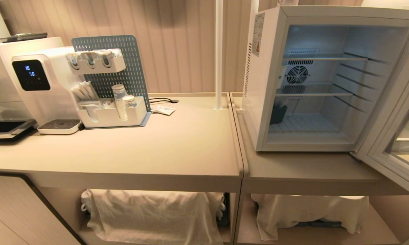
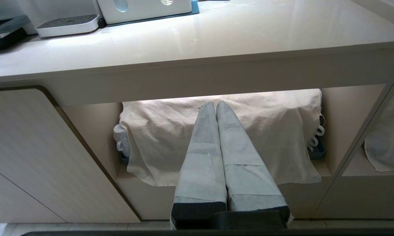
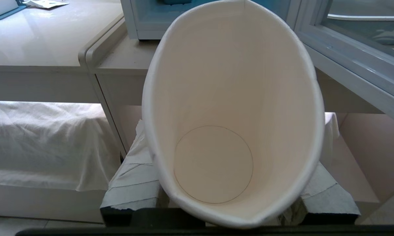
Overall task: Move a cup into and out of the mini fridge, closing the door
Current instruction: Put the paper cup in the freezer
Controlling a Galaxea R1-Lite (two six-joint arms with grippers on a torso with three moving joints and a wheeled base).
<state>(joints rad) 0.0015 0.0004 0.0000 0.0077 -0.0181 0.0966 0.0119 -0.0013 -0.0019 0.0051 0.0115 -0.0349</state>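
The mini fridge fills the upper right of the head view on the tabletop, its door swung wide at the right edge. The right gripper clamps the cup, squashing it oval, below tabletop level. Next: lift it onto a shelf. The left gripper is closed, empty.
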